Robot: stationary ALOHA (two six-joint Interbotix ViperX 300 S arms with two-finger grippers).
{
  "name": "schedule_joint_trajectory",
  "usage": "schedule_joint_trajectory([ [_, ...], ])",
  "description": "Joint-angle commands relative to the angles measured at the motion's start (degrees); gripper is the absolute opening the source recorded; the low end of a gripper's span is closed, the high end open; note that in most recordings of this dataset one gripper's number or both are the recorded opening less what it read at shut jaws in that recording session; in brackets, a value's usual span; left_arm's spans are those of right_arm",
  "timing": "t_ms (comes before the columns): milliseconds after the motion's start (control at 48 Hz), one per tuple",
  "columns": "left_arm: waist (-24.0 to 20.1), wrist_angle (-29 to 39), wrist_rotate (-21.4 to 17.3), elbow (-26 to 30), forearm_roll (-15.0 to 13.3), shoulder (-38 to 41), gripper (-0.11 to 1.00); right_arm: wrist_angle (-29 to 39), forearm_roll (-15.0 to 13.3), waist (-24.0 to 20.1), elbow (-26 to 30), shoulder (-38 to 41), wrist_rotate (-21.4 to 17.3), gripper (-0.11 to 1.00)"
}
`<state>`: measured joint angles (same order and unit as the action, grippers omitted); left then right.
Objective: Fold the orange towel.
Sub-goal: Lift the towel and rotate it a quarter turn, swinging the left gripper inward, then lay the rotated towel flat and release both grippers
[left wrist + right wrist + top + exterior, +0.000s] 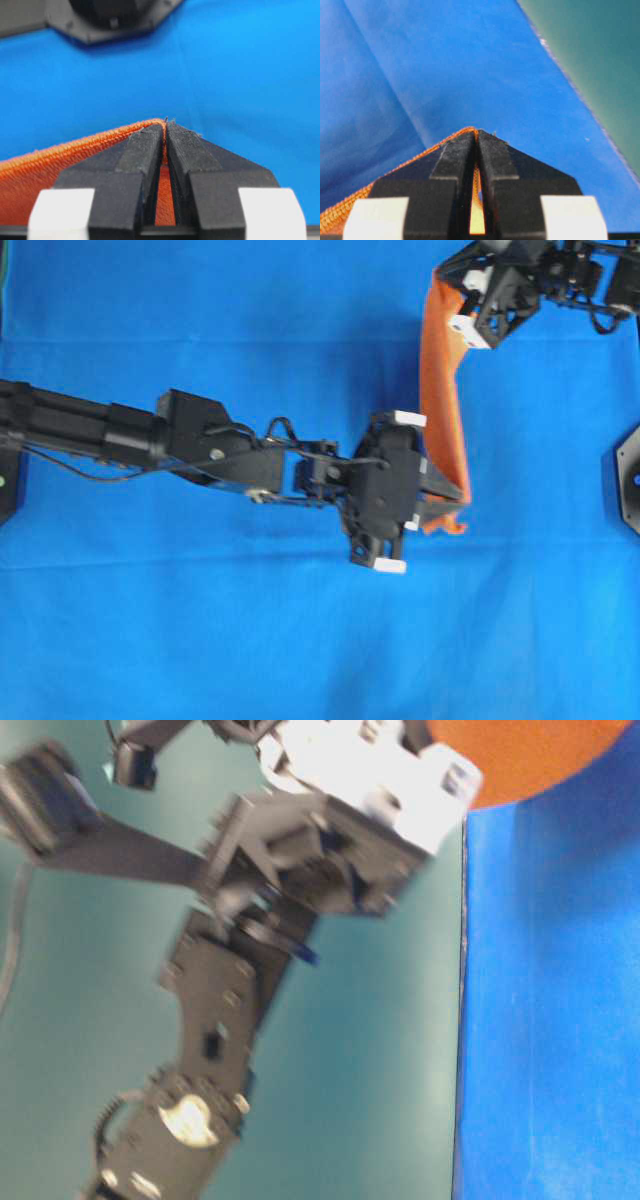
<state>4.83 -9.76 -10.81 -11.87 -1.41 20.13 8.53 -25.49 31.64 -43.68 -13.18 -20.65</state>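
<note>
The orange towel (pixel 441 410) hangs stretched as a narrow upright band above the blue cloth, held at two corners. My left gripper (pixel 447 498) is shut on its near corner; in the left wrist view the stitched hem (pixel 75 150) runs off to the left from the closed tips (pixel 165 127). My right gripper (pixel 447 285) is shut on the far corner at the top of the overhead view. In the right wrist view the towel's edge (pixel 350 207) trails left from that gripper (pixel 477 135). A patch of the towel (pixel 530 755) shows at the top of the table-level view.
The large blue cloth (pixel 250 640) covers the table. A black arm base (pixel 630 475) sits at the right edge and shows again (pixel 110 20) in the left wrist view. The cloth's edge and green surface (pixel 600 60) lie to the right. A blurred arm (pixel 250 970) fills the table-level view.
</note>
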Motion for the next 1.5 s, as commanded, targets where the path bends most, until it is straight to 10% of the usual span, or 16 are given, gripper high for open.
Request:
schedule_joint_trajectory([
  [0,2.7,-3.3,2.0,-3.3,0.0,-4.4,0.03,-2.3,-0.3,-0.2,3.7,3.1,-0.2,0.03],
  [500,4.2,-11.4,8.9,-25.4,-0.3,-13.0,0.03,-4.8,-0.3,-6.0,16.4,18.5,0.2,0.03],
  [1145,2.1,-11.4,9.1,-24.3,-0.3,-10.5,0.04,-6.9,-0.3,-6.2,15.3,18.2,0.7,0.03],
  [1353,1.9,-10.1,9.1,-24.3,-0.3,-10.8,0.52,-6.9,-0.8,-6.2,14.3,17.7,0.7,0.53],
  [1478,1.9,-7.6,9.0,-24.1,-0.3,-12.3,0.72,-6.8,-1.0,-6.2,14.0,17.2,0.7,0.56],
])
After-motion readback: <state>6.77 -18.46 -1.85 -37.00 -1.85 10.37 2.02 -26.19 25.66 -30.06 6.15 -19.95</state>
